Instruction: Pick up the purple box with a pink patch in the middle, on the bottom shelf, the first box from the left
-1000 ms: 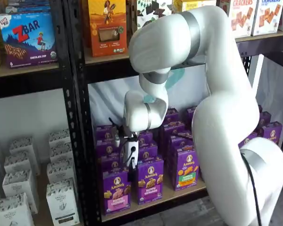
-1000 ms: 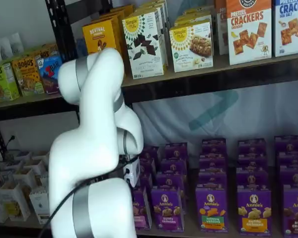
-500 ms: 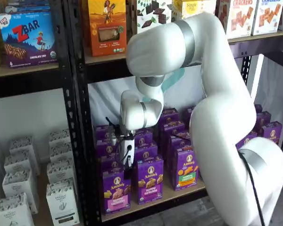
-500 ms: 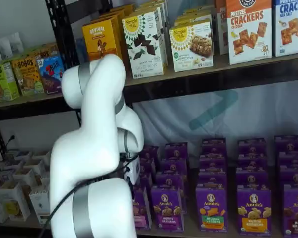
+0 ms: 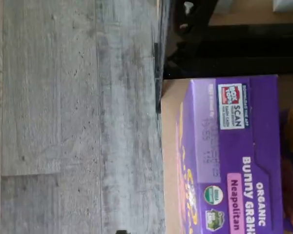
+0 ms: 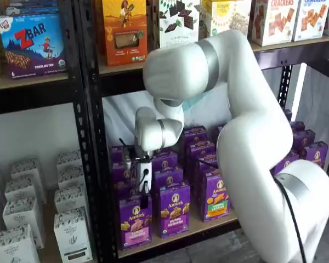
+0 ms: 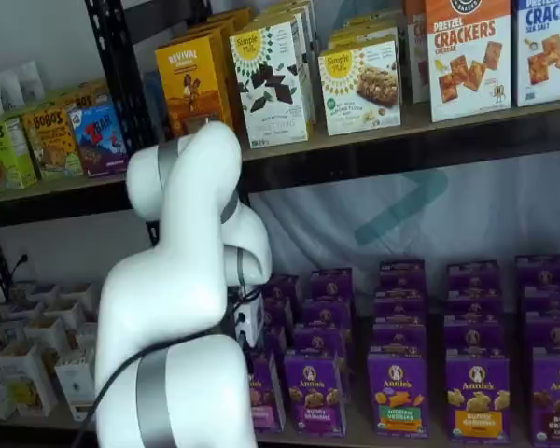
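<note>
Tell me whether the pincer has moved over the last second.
Yes. In a shelf view the pincer has shifted left toward the black rack upright and down, now hanging just in front of the purple box.

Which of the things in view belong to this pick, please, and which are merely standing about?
Job:
purple box with pink patch
bottom shelf
tool, in front of that box

Standing about:
purple box with green-and-orange patch
orange box
blue bar box
white cartons
</note>
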### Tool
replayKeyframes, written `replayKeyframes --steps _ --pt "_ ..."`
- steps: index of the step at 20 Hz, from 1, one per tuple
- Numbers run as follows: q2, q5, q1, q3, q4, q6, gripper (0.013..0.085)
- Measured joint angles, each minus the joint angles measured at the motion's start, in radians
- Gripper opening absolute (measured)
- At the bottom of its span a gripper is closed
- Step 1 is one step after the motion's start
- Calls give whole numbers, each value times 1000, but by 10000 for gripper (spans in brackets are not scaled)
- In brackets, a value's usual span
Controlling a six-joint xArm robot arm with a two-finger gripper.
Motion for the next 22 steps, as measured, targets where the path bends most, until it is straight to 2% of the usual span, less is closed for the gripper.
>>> replayKeyframes --steps 7,17,22 --pt "73 28 -4 -78 -62 50 850" --pt "148 31 -1 -139 -73 62 850" --pt "166 2 5 -141 -71 64 850"
